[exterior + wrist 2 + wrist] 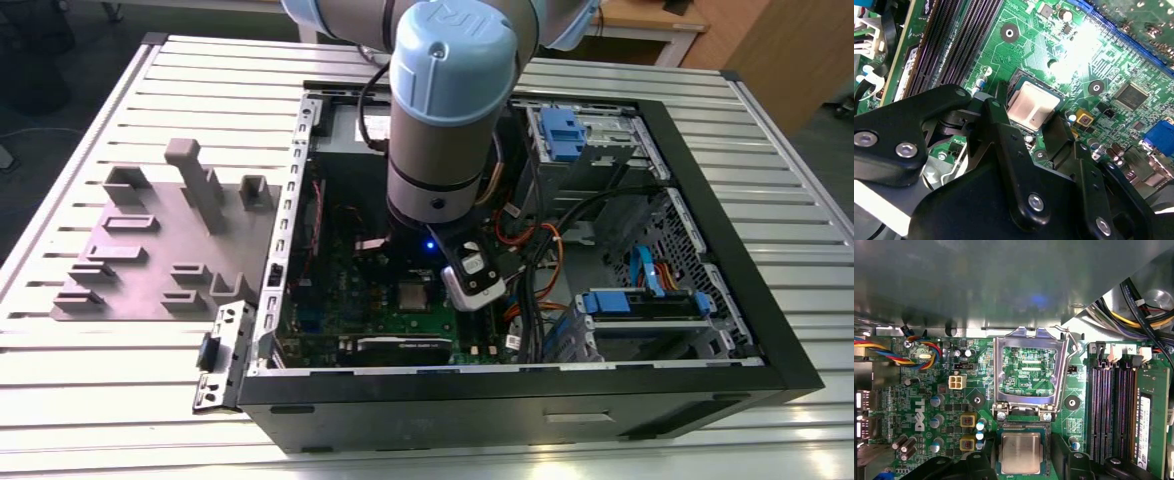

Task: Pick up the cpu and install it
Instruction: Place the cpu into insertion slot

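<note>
**Obscured:** in the exterior view the arm (447, 120) covers much of the inside of the open computer case (721, 330). In the second wrist view, glare washes out part of the motherboard (1019, 55), and the body of the gripper (1026, 116) hides the near corner of the cpu (1034, 106). In the first wrist view the fingers (1066, 460) are cut off at the picture's edge.

**Item:** cpu — small flat square, dull silver-grey top, paler rim.

**Location:** lying flat in the socket on the motherboard, just beside the metal socket frame (1026, 372) (hinged open).

**Gripper:** released — fingers spread, one on either side of the cpu, with a strip of socket showing between.
</note>
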